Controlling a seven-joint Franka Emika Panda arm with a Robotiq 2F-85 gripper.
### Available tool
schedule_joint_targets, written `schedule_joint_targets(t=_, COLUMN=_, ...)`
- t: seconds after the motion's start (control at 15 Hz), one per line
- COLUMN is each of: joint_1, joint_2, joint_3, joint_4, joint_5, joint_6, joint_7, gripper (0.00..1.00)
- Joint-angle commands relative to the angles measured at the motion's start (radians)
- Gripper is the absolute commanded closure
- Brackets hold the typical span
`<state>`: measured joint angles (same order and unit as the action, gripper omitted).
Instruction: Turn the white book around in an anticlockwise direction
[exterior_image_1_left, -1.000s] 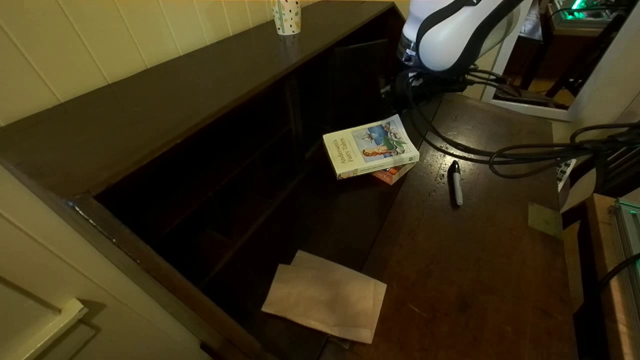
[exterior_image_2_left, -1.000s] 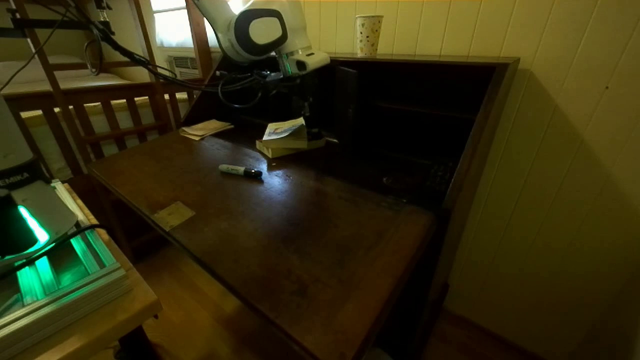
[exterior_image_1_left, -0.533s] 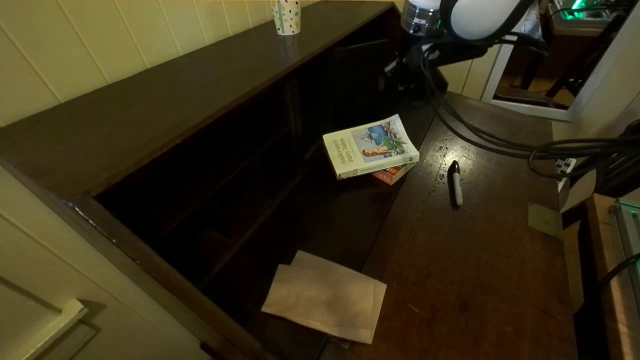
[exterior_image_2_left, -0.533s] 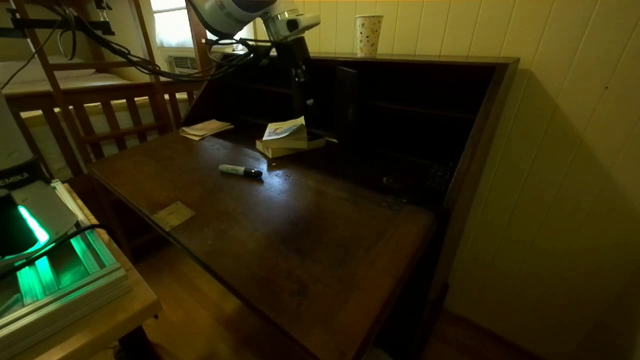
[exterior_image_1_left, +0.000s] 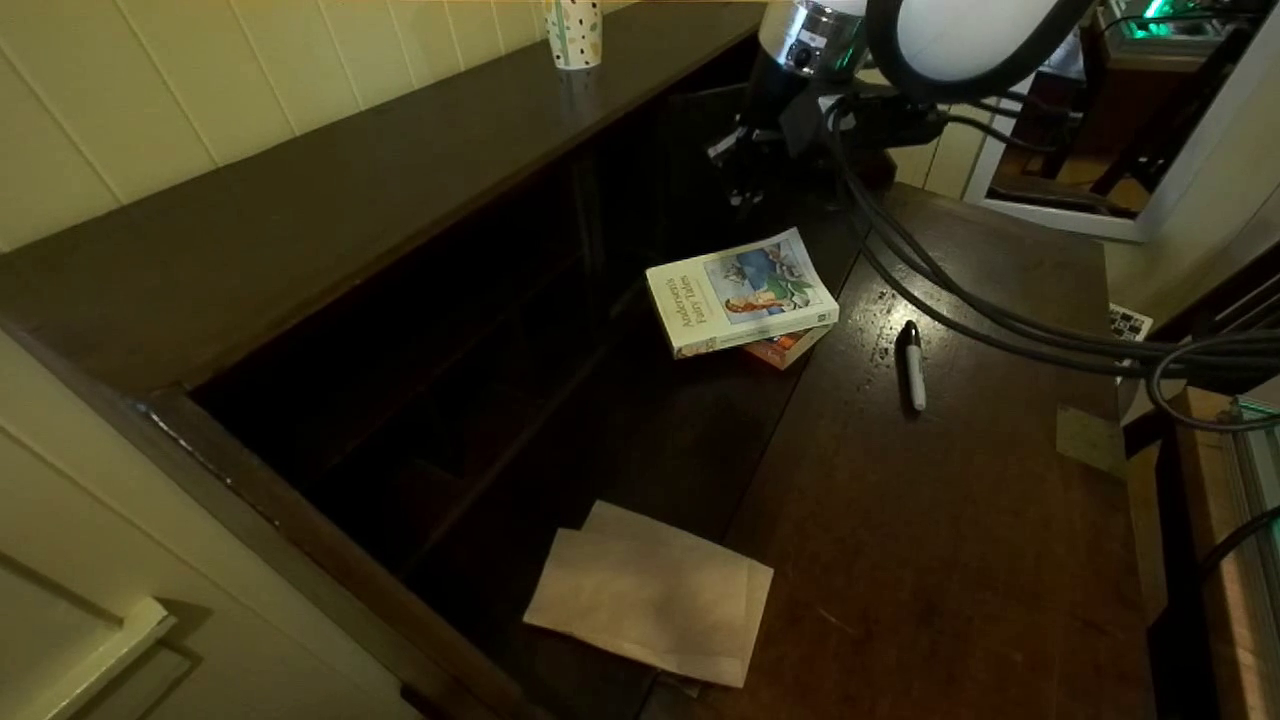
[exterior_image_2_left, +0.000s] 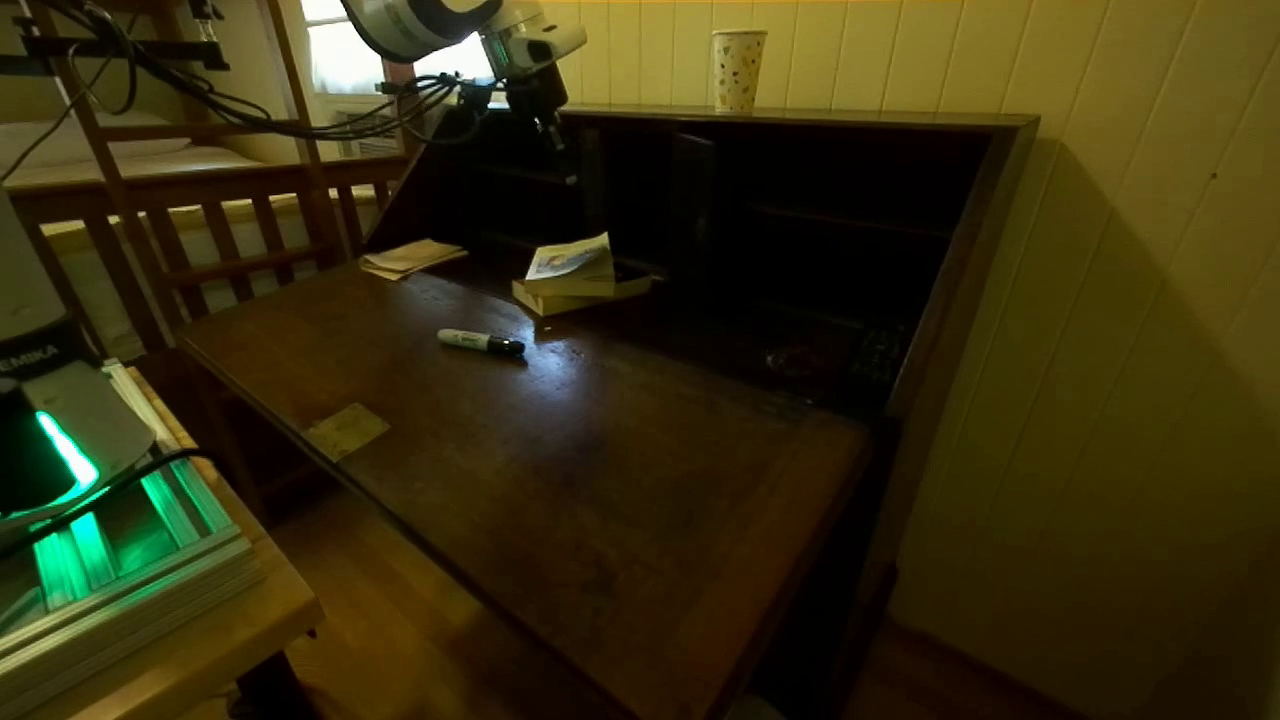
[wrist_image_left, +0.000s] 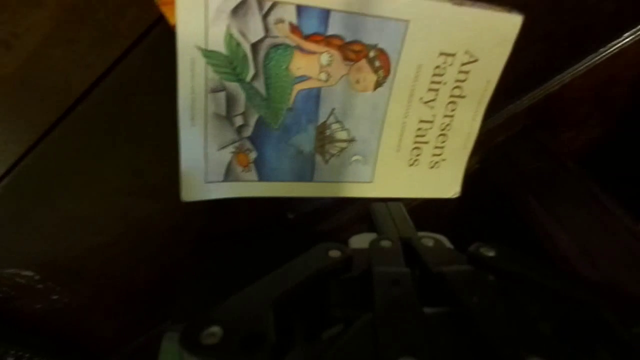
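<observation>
Hovers with hand (wrist_image_left: 393, 206) closed and gripping nothing, at twelve o'clock from the white book (exterior_image_1_left: 740, 292) in both exterior views, apparently apart from it; perhaps shaped so for nudging a corner rather than pinching. Can see, in an exterior view, that book lying face up, set askew on a lower book (exterior_image_1_left: 790, 347) showing toward five o'clock; raised by it at least partly off the desk (exterior_image_1_left: 930, 540), so likely to pivot easily, yet also liable to slide off. Hard to say from here whether turned already. Farther out, finds a marker (exterior_image_1_left: 914, 375) at four o'clock and paper sheets (exterior_image_1_left: 650, 600) between six and seven, both far enough aside to leave room for a turn. At eleven, up on the shelf (exterior_image_1_left: 440, 165), spots a cup (exterior_image_1_left: 574, 38) standing upright, probably out of the sweep.
</observation>
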<state>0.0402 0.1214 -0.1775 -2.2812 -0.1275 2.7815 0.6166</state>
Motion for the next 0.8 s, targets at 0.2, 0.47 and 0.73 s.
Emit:
schedule_joint_targets(t=0.2, joint_1=-0.048, joint_2=0.065, joint_3=0.170, joint_4=-0.011, joint_5=0.384, joint_6=0.127, joint_7=-0.311, gripper=1.00)
schedule_joint_targets(t=0.47, joint_1=-0.099, joint_2=0.129, joint_3=0.266, joint_4=0.028, joint_5=0.561, joint_6=0.138, joint_7=-0.501, gripper=1.00)
schedule_joint_targets(t=0.73, joint_1=-0.143, joint_2=0.199, joint_3=0.316, joint_4=0.066, joint_5=0.615, joint_6=0.150, joint_7=-0.611, gripper=1.00)
